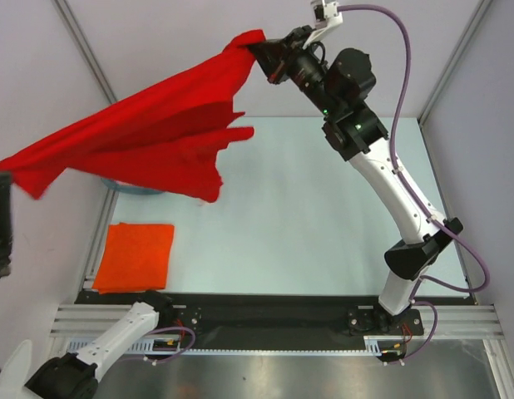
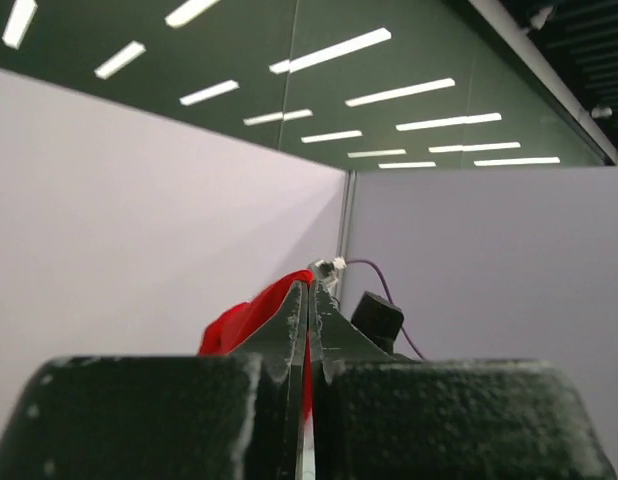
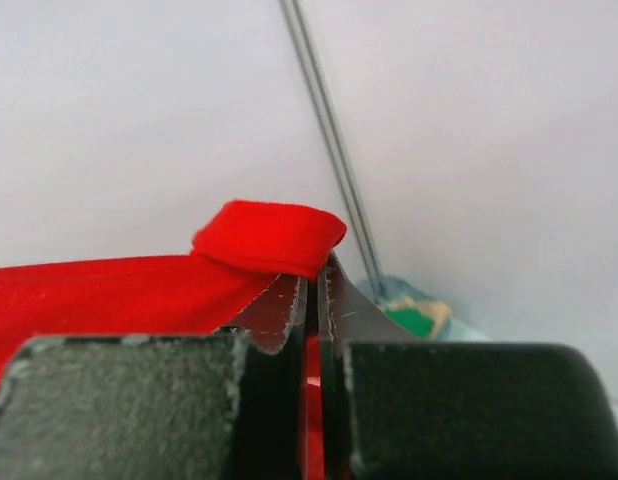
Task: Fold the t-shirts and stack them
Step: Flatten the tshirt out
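Two hands pinch a bright red t-shirt [image 1: 157, 125] stretched across the upper left: left hand [image 2: 309, 298] far left, right hand [image 1: 267, 60] top centre.

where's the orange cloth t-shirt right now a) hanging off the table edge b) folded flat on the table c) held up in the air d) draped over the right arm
b: the folded orange cloth t-shirt lies flat on the pale table, near left, while the bright red cloth t-shirt is the one in the air.
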### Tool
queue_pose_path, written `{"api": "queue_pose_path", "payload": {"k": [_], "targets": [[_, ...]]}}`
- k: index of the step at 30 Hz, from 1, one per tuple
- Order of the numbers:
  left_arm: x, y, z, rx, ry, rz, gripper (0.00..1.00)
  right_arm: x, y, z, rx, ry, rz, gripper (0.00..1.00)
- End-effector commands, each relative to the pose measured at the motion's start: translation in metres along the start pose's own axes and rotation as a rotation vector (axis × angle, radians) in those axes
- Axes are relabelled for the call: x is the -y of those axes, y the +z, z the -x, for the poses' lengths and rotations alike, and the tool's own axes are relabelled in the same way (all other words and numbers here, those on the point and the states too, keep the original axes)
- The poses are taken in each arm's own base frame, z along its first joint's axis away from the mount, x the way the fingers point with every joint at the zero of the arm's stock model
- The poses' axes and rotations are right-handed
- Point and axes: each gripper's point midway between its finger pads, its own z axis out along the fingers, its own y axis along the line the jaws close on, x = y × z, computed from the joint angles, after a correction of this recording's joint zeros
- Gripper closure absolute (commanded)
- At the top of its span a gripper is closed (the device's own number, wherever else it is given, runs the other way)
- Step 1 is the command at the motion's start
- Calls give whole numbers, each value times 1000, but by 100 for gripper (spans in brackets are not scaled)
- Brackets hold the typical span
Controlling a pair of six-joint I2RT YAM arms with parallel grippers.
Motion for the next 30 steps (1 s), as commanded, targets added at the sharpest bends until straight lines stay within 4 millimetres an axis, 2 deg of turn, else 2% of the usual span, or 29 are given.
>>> {"api": "queue_pose_path", "payload": {"k": [1,4,6,14,19,20,22,23,30], "targets": [[-7,-11,22,67,85,54,100,13,11,13,43,1,-27,100],[-9,-20,31,90,103,82,100,28,14,20,64,13,-62,100],[-12,-22,28,78,103,95,100,33,16,20,73,46,-65,100],[-28,-14,9,31,107,147,100,11,17,41,147,90,28,100],[-35,-9,-7,-7,119,156,100,5,34,32,155,133,103,100],[-42,-9,-6,3,123,193,100,8,42,19,148,146,115,100],[-46,-9,-9,-3,134,209,100,3,49,17,179,167,170,100],[-47,-9,-10,-4,136,211,100,2,56,10,179,201,189,100],[-39,-6,-1,9,128,182,100,-12,58,23,251,261,262,100]]}}
